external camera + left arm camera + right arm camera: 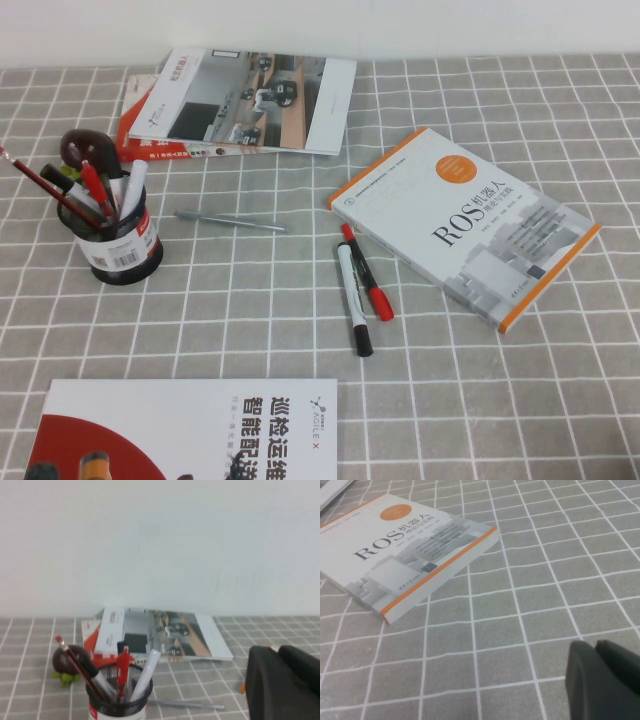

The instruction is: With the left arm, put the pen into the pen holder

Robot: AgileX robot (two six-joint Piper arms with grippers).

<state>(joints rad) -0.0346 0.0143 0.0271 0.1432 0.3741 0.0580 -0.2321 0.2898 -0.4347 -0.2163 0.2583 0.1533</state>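
Note:
The black mesh pen holder [122, 245] stands at the table's left, with a white and red label near its base. The slim red pen [97, 187] stands tilted inside it among several other pens and a red pencil; the left wrist view shows the same pen [122, 672] in the holder [119, 707]. My left gripper [276, 652] is shut with nothing in it and sits apart from the holder. My right gripper [594, 647] is shut and empty, low over bare cloth near the ROS book [395, 555]. Only a bit of my right arm appears in the high view, at the bottom right corner.
A thin grey pen [232, 221] lies right of the holder. A red marker [367, 272] and a white marker [353, 300] lie mid-table beside the ROS book [465, 225]. Magazines [250, 100] lie at the back, a booklet [190, 430] at the front. A dark fruit [85, 148] sits behind the holder.

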